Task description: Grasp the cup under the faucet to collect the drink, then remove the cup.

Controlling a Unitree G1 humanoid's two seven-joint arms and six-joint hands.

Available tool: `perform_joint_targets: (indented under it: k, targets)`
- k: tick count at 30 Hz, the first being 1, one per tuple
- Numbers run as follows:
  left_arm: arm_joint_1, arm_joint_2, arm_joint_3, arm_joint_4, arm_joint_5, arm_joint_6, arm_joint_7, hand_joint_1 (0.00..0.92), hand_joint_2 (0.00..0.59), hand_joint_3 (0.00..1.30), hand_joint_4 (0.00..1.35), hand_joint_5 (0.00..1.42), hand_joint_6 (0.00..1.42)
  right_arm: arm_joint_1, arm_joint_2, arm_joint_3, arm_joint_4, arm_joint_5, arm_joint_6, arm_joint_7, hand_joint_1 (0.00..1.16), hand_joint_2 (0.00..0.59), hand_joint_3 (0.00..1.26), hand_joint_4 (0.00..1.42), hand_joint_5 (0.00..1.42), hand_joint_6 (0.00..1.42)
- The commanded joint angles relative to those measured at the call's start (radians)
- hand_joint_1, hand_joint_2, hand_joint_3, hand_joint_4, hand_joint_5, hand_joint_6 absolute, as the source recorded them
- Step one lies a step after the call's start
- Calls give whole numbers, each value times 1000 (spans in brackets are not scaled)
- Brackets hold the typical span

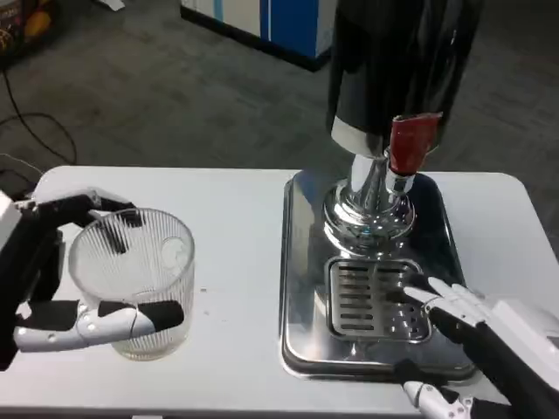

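A clear ribbed cup [138, 281] is held above the white table at the left, with my left hand [61, 279] wrapped around it, fingers on its front and far sides. The drink dispenser [397, 78] rises at the right, dark-bodied with a chrome stem and a red faucet lever [409, 144]. Below the faucet lies the slotted drip grate [371, 297] in a shiny steel tray [306, 262]. My right hand [463, 327] hovers over the grate's near right corner, fingers apart and holding nothing. The cup is well left of the faucet.
The white table [227, 209] extends between cup and tray. Its far edge borders grey floor, where a blue and white cabinet [279, 22] stands at the back.
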Motion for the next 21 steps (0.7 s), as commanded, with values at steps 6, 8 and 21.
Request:
perform_joint_targets:
  k: [6, 8, 21]
  targets:
    - [-161, 22, -103, 148, 65, 3, 96, 472, 1, 1076, 1148, 1324, 1424, 32, -24, -62, -9, 50, -8, -18, 370, 479, 147, 32, 21, 0]
    - [-199, 18, -131, 180, 81, 3, 115, 472, 1, 1076, 1148, 1324, 1424, 38, -26, -75, -10, 60, -8, -19, 369, 478, 147, 32, 23, 0]
    - [-425, -9, -305, 404, 149, 22, 215, 472, 0, 1076, 1137, 1311, 1424, 84, -34, -157, -23, 126, -11, -23, 362, 470, 147, 43, 38, 0]
